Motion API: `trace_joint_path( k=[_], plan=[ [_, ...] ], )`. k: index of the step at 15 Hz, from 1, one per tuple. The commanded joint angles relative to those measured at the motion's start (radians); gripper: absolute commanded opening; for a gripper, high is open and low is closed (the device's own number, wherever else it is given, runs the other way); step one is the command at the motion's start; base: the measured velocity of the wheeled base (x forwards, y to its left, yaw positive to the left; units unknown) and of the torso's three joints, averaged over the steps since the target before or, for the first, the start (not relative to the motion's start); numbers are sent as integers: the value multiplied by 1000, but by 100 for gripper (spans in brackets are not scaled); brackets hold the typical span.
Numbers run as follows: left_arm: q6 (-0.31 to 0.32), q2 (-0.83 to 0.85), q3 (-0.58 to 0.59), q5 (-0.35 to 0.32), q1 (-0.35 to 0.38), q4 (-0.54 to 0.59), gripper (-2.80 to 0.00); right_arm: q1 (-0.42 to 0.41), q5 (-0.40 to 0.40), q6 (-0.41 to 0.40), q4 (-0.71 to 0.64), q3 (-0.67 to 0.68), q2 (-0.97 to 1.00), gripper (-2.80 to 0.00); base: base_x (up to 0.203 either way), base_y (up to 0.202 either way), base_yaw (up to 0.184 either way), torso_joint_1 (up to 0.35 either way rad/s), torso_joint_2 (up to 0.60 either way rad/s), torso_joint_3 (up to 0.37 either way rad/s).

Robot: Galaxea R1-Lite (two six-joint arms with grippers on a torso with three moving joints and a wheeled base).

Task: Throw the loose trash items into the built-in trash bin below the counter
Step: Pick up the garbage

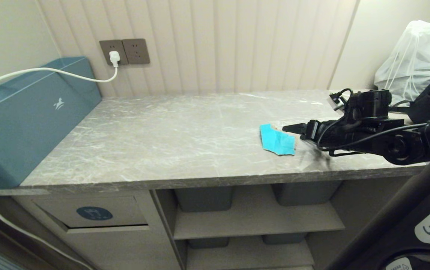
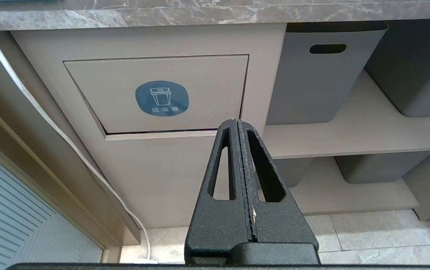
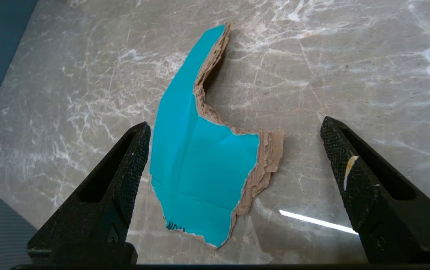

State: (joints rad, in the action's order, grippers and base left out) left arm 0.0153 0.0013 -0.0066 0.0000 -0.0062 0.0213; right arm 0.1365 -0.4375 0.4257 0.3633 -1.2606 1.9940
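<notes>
The right hand (image 3: 233, 150) is hanging over the desk (image 1: 185, 127) with its two black fingers (image 3: 125, 165) spread wide and holding nothing, the scrap (image 3: 200, 157) lying flat on the stone between them. One finger is standing just beside the scrap's turquoise edge; the other is standing well clear of its torn brown edge. In the head view the hand (image 1: 288, 129) is reaching in level from the right, its tips on either side of the scrap (image 1: 277, 140), which is sitting near the desk's front edge. Only one scrap is showing.

The scrap is looking like torn card with a glossy turquoise face: light, thin, fairly stiff, and lying almost flush with the slick stone, so it is likely to slide rather than lift. The raised, curling torn edge is probably offering the best purchase, with the fingers closing across the broad lower part.

The left hand (image 2: 239, 131) is hanging low in front of the cabinet, fingers pressed together and empty, just before the bin (image 2: 162, 93), whose flap is sitting closed beneath the desk.
</notes>
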Motion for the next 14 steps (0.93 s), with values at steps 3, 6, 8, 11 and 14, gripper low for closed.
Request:
trace_joint_path(
  k=[3, 6, 8, 11, 14],
  plan=[
    [0, 0, 0, 0, 0, 0, -280, 12, -37, -3, -24, -51, 17, 0, 0, 0, 0, 0, 0, 0],
    [0, 0, -1, 0, 0, 0, -280, 20, -75, -2, -24, -43, 8, 0, 0, 0, 0, 0, 0, 0],
    [0, 0, 0, 0, 0, 0, -280, 26, -91, 0, -33, -33, -23, 0, 0, 0, 0, 0, 0, 0],
    [0, 0, -1, 0, 0, 0, -280, 29, -125, 4, -49, -2, -71, 0, 0, 0, 0, 0, 0, 0],
    [0, -1, -1, 0, 0, 0, -280, 31, -132, 2, -49, 46, -112, 0, 0, 0, 0, 0, 0, 0]
  ],
)
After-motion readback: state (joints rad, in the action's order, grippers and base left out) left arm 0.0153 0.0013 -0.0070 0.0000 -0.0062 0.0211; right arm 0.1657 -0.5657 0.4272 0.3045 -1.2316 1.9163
